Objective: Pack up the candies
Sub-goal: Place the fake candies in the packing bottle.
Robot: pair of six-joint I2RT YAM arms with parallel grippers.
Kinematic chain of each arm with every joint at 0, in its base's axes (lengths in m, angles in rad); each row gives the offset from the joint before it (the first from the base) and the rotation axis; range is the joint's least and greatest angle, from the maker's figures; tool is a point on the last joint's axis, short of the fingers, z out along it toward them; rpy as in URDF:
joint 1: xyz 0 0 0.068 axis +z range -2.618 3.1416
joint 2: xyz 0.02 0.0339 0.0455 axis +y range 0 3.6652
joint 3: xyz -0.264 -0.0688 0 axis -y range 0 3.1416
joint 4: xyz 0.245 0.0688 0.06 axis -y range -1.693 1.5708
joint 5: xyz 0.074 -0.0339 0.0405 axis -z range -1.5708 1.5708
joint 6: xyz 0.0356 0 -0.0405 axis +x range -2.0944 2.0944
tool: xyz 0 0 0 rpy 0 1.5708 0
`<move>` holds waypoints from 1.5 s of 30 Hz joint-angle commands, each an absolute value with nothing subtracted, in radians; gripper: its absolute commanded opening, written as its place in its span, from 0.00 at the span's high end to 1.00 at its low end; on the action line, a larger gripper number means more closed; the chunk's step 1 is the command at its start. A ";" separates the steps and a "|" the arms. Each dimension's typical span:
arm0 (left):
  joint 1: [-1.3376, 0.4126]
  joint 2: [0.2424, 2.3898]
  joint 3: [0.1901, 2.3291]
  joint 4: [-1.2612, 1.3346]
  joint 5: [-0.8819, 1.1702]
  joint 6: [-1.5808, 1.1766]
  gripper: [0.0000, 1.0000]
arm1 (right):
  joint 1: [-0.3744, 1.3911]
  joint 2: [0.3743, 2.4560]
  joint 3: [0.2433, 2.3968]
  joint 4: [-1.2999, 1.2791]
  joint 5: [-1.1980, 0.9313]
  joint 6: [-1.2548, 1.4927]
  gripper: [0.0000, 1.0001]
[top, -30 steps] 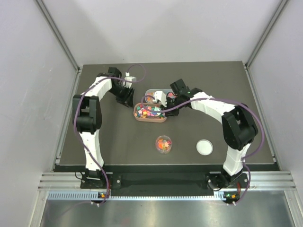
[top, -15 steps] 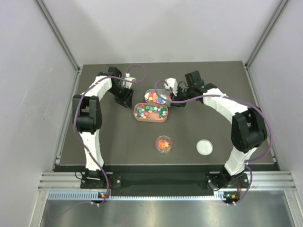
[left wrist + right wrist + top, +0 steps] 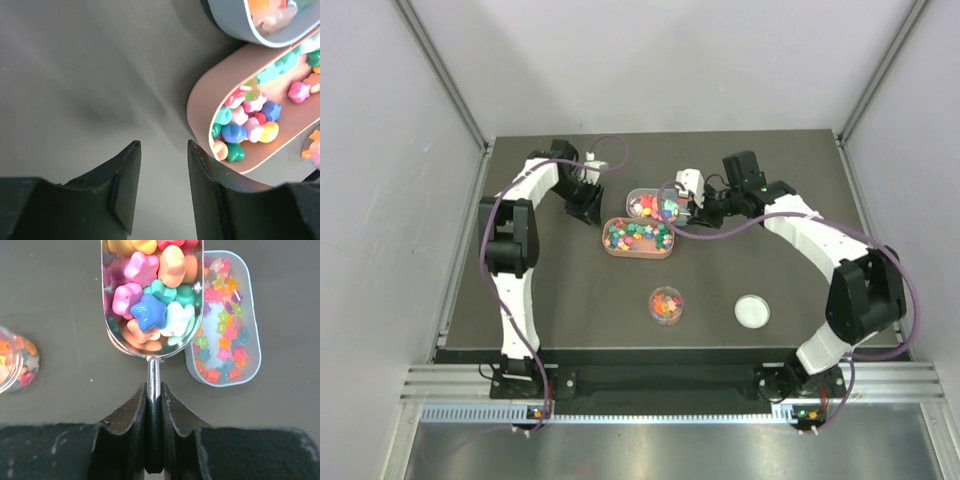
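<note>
My right gripper [image 3: 154,390] is shut on the handle of a metal scoop [image 3: 152,295] heaped with star-shaped candies [image 3: 148,310] in mixed colours. In the top view the right gripper [image 3: 706,211] hovers just right of the two trays. A pink oval tray [image 3: 638,238] and a grey oval tray [image 3: 653,205] both hold candies. The small clear jar [image 3: 666,304] stands in front of them with candies inside; it also shows in the right wrist view [image 3: 15,360]. My left gripper [image 3: 162,150] is open and empty, just left of the pink tray [image 3: 202,95].
The jar's white round lid [image 3: 752,311] lies on the mat at the right front. The grey tray [image 3: 227,320] lies right of the scoop in the right wrist view. Grey walls stand on three sides of the dark mat [image 3: 550,290].
My right gripper has drawn back from over the pink tray to the right, taking the scoop with it. The left arm has barely moved.
</note>
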State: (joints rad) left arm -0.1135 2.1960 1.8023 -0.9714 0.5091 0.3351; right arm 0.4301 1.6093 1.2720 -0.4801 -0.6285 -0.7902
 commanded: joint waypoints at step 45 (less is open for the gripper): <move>-0.081 2.106 1.758 -0.847 0.618 0.264 0.53 | 0.683 1.189 0.971 -0.926 -0.197 -1.330 1.00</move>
State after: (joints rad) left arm -0.0898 2.1811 1.7676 -0.8864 0.5873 0.2634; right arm 0.6544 1.1812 0.9493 -0.9192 -0.2348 -1.3151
